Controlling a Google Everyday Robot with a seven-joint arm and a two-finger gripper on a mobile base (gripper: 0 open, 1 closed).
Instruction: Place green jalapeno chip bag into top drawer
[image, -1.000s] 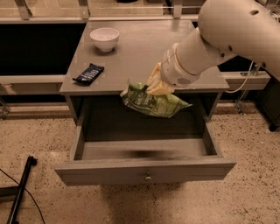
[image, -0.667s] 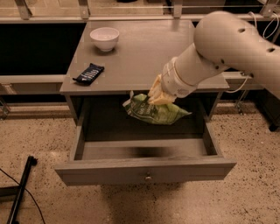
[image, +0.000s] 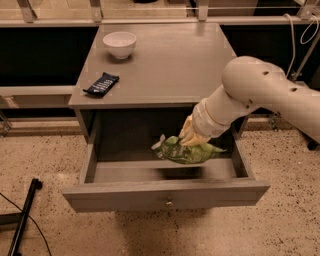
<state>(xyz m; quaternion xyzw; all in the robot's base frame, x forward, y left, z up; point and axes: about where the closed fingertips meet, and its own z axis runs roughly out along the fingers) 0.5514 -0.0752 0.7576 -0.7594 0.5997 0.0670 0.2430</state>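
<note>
The green jalapeno chip bag (image: 186, 150) is a crinkly light-green bag held in the air over the open top drawer (image: 165, 195), low inside its right half. My gripper (image: 189, 137) reaches down from the white arm at the right and is starting to open at the bag's top edge. The drawer is pulled out from the grey table (image: 160, 65) and shows a small round knob (image: 169, 203) on its front panel. The drawer floor under the bag is partly hidden by the bag.
A white bowl (image: 119, 44) stands at the table's back left. A dark snack bar wrapper (image: 101, 83) lies near the table's left front edge. A black pole (image: 24, 215) lies on the speckled floor at the left. Cables hang at the right.
My gripper has moved down with the bag, from level with the table's front edge into the open drawer. The arm has swung lower.
</note>
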